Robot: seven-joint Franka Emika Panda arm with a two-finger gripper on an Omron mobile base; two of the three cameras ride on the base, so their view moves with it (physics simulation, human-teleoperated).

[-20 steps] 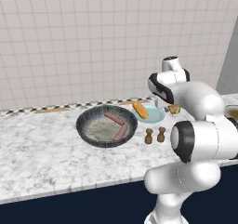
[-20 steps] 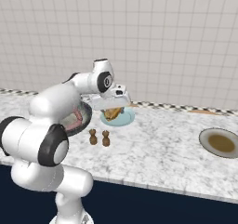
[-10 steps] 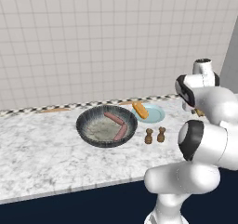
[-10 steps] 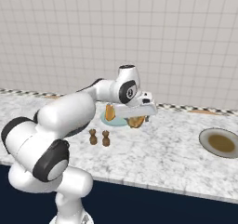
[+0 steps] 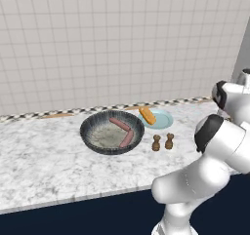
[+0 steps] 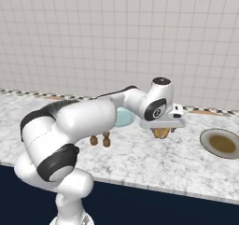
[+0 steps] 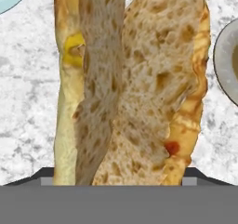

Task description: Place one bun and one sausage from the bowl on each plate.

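Gripping: your end effector has its jaws wide around a split bun, above the table.
Ahead: brownish-rimmed plate, just beside.
Behind: blue plate with another bun; bowl with two sausages; two shakers.

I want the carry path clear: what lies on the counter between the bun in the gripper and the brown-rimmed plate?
Bare marble. In the right base view, nothing sits on the counter between the held bun and the brown-rimmed plate.
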